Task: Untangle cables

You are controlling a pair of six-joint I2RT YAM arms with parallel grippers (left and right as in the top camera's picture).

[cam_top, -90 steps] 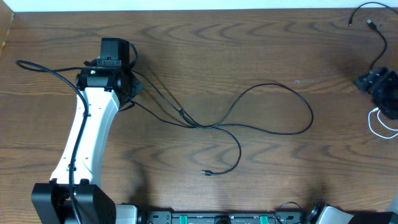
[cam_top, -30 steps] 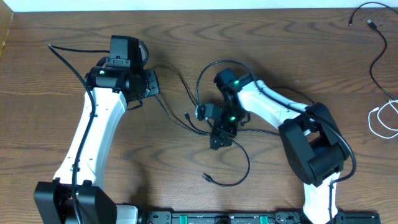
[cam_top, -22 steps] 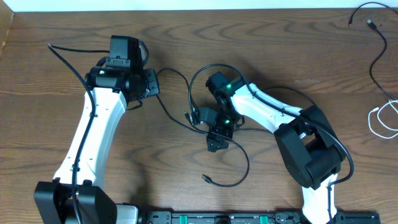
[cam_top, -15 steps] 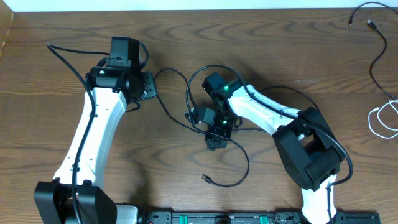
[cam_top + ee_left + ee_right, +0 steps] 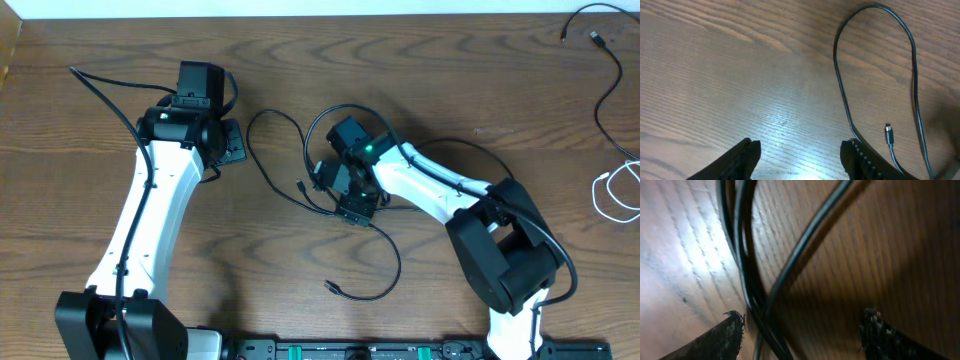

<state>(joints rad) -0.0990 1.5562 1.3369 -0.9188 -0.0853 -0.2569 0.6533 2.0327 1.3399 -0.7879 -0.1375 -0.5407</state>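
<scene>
While the right gripper [image 5: 802,330] hangs spread wide, the black cables [image 5: 746,275] cross between its fingers, ungripped. The left gripper [image 5: 800,152] gapes empty, with those cables looping at its one o'clock.

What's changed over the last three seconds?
The left gripper opened and let go of the black cable, whose loop now lies free on the table. The right gripper came in from the far right and hangs open astride the tangle. The white cable stayed put.
</scene>
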